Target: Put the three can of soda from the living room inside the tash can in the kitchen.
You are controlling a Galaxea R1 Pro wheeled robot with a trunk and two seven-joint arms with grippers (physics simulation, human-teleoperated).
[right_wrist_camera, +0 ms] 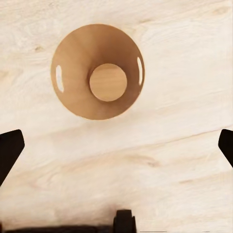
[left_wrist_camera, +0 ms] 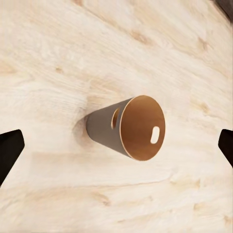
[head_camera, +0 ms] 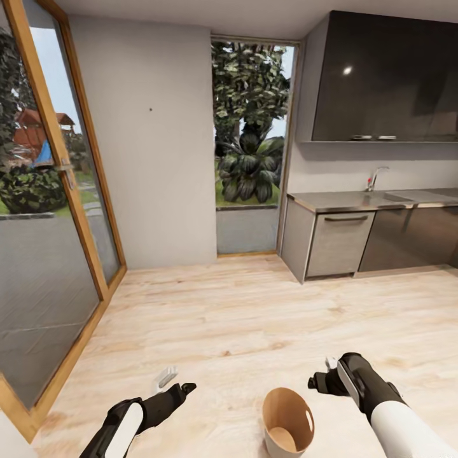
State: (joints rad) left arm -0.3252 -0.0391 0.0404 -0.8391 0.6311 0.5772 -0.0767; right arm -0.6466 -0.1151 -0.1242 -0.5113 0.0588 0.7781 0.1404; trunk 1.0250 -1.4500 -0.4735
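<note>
Tan-brown inside and empty, the tash can (head_camera: pixel 287 423) stands upright on the pale wood floor (head_camera: pixel 242 318) at our six o'clock, between our left gripper (head_camera: pixel 175 385) and right gripper (head_camera: pixel 323 375). Both claws are spread wide and hold nothing. We judge the bin light, stiff and easily tipped; its rim slots (right_wrist_camera: pixel 59 78) offer the surest hold.

1 trash can (head_camera: pixel 287 423), 2 pincers: left (head_camera: pixel 173 380), right (head_camera: pixel 321 374); 1 tap (head_camera: pixel 374 177), 1 drawer (head_camera: pixel 337 242).
</note>
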